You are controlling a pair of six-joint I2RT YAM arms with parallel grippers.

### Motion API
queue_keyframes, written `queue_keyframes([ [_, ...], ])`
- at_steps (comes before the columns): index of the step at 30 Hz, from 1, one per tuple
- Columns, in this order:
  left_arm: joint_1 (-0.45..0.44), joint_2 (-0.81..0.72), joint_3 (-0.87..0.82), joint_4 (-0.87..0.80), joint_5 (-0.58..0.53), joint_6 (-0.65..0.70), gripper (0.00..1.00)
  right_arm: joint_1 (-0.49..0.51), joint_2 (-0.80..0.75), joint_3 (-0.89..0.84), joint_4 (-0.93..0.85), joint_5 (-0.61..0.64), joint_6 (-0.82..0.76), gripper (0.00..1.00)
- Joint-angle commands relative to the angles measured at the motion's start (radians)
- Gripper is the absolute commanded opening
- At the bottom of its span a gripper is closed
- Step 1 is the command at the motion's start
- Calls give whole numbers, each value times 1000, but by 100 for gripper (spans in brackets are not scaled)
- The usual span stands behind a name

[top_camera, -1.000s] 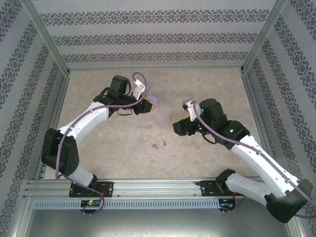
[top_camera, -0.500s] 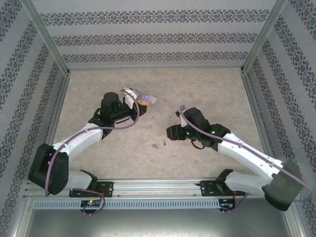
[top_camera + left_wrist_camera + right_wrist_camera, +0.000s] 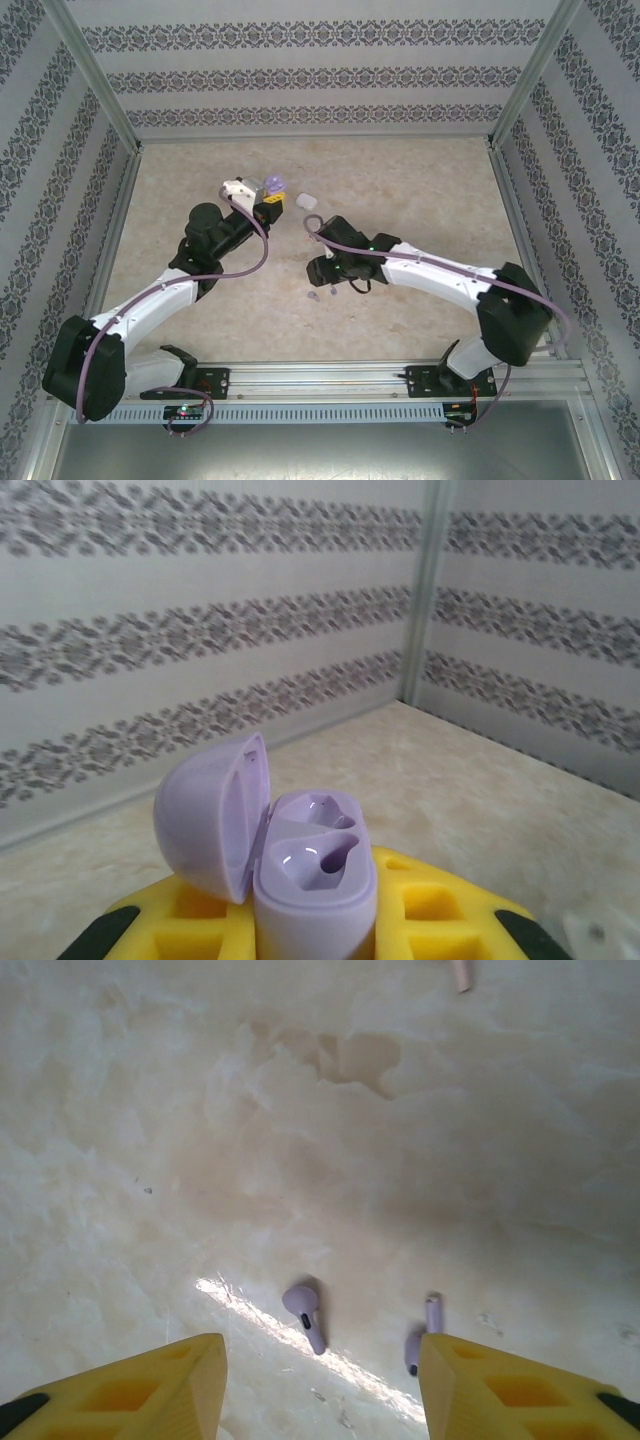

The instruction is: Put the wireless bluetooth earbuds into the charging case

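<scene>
My left gripper (image 3: 316, 925) is shut on the purple charging case (image 3: 318, 880) and holds it upright above the table. The lid (image 3: 208, 815) stands open to the left and both sockets are empty. From above, this case (image 3: 272, 183) sits at the left gripper's (image 3: 264, 203) tip. Two purple earbuds lie on the table: one (image 3: 304, 1311) between my right gripper's (image 3: 320, 1390) yellow fingers, the other (image 3: 417, 1338) right against the right finger (image 3: 500, 1390). The right gripper (image 3: 317, 279) hovers open just over the earbuds (image 3: 314, 296).
A white case (image 3: 307, 201) rests on the table just right of the left gripper. A pale pink earbud stem (image 3: 460, 974) pokes in at the top edge of the right wrist view. Patterned walls close in the table on three sides.
The right arm swung left and toward the near edge, coming down over the two purple earbuds. The left arm shifted left and back, still holding the purple case.
</scene>
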Motion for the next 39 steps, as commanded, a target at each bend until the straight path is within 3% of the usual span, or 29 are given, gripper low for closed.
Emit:
queue_keyframes([
  [1, -7, -55, -14, 141, -115, -39, 0, 26, 71, 65, -67, 41, -14, 52],
  [17, -7, -146, -13, 99, -150, -36, 0, 94, 327, 200, -153, 108, -33, 47],
  [39, -7, -151, -15, 95, -121, -29, 0, 114, 395, 216, -159, 106, -32, 42],
])
